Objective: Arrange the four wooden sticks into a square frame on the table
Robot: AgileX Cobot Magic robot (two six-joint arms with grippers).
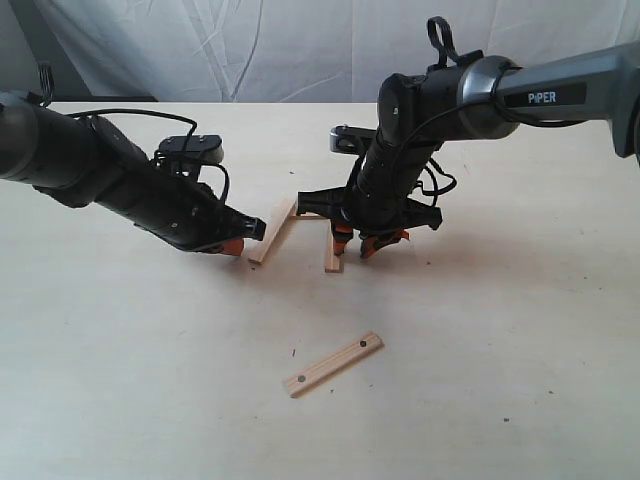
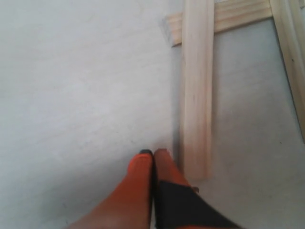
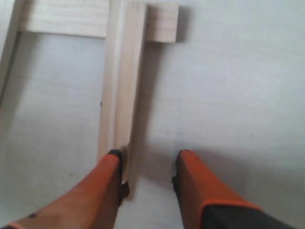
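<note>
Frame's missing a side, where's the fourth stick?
In the exterior view the fourth stick lies alone on the table, low centre, apart from the three placed sticks.

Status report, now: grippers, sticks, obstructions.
Left gripper shut, beside left stick. Right gripper open, against right stick. Three sides laid; fourth stick loose, apart. Nothing blocking it.

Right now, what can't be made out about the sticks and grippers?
- Exterior view: right gripper covers most of the back stick and its right-hand corner.
- Right wrist view: blur hides whether a finger touches the right stick.
- Left wrist view: top edge cuts off the left stick; contact with the shut left gripper is unclear.
- Loose stick: outside both wrist views.
</note>
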